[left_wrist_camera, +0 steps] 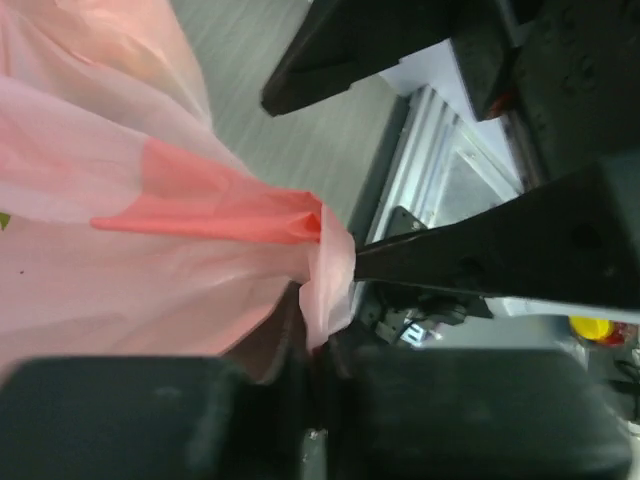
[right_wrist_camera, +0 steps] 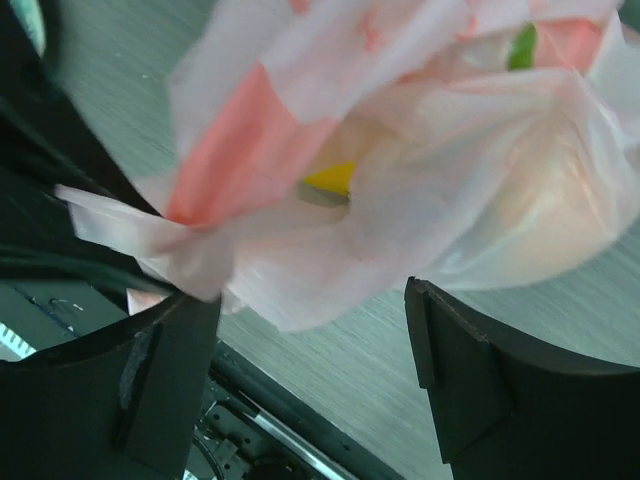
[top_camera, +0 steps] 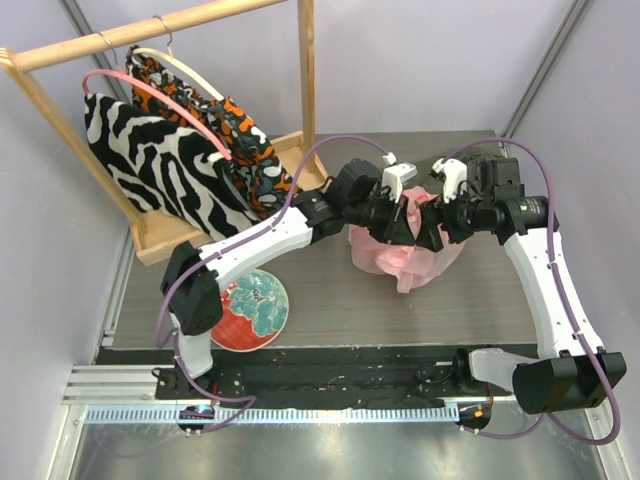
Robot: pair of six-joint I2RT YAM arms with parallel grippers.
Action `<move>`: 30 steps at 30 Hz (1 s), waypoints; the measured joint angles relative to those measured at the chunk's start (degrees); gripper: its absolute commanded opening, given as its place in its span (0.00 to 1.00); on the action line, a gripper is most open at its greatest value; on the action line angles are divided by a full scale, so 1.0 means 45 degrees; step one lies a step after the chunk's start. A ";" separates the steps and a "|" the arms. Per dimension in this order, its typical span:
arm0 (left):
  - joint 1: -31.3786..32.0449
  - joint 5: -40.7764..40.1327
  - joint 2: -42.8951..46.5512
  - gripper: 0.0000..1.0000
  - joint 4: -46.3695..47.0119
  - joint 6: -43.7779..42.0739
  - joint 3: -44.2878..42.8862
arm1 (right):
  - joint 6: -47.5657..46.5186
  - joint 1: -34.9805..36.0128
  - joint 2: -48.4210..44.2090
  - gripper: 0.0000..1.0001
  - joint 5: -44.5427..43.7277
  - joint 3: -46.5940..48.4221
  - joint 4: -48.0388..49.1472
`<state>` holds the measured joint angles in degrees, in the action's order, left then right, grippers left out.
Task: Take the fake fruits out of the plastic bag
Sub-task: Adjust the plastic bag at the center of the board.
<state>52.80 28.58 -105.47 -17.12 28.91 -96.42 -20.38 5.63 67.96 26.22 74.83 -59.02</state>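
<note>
The plastic bag (top_camera: 405, 262) sits crumpled on the table (top_camera: 320, 275), right of its middle, toward 3 o'clock in the overhead view. Its pink film is bunched upward between the two arms. Through a gap in the folds a yellow fruit (right_wrist_camera: 328, 178) shows inside the bag. A bit of green lies behind the film near the top, but I cannot tell what it is.

The left gripper (left_wrist_camera: 338, 305) reaches in from 9 o'clock and is pinching a drawn-out fold of the bag's edge at its fingertips. The right gripper (right_wrist_camera: 305, 300) comes in from 3 o'clock with its fingers spread wide. The bag's film hangs between them and drapes against one finger.

A round red-and-teal plate (top_camera: 250, 310) lies flat on the table at 8 o'clock from the bag, well apart from it. At 10 o'clock stands a wooden rack (top_camera: 150, 30) holding a zebra-striped cloth (top_camera: 160, 165) and an orange-and-black patterned cloth (top_camera: 235, 130) on hangers.
</note>
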 measured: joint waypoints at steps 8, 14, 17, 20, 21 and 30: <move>-0.1292 -0.0039 0.1938 0.00 -0.2278 -0.3721 0.0714 | -0.2055 -0.0194 -0.1200 0.82 0.1166 -0.0675 -0.0981; -0.1919 -0.0646 0.4609 0.00 -0.2778 -0.4464 0.1982 | -0.2259 0.1773 -0.1331 0.84 0.1734 -0.1107 -0.0248; -0.1899 -0.0763 0.4843 0.00 -0.2754 -0.4595 0.2399 | -0.2613 0.2244 -0.0228 0.84 0.1331 -0.1078 0.0141; -0.2181 -0.0937 0.4852 0.00 -0.2875 -0.4639 0.2812 | -0.3055 0.2662 0.1132 0.83 0.0549 -0.0957 0.0296; -0.2302 -0.0991 0.4857 0.00 -0.2919 -0.4639 0.2914 | -0.3162 0.2803 0.1520 0.83 0.0272 -0.0860 0.0291; -0.2686 -0.1117 0.4974 0.00 -0.2900 -0.4634 0.3415 | -0.2943 0.4002 0.0661 0.80 -0.0180 0.0272 -0.0525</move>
<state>40.71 23.55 -83.09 -30.17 8.05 -81.06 -33.63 23.64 70.94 25.41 76.05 -61.39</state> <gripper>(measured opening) 0.024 0.815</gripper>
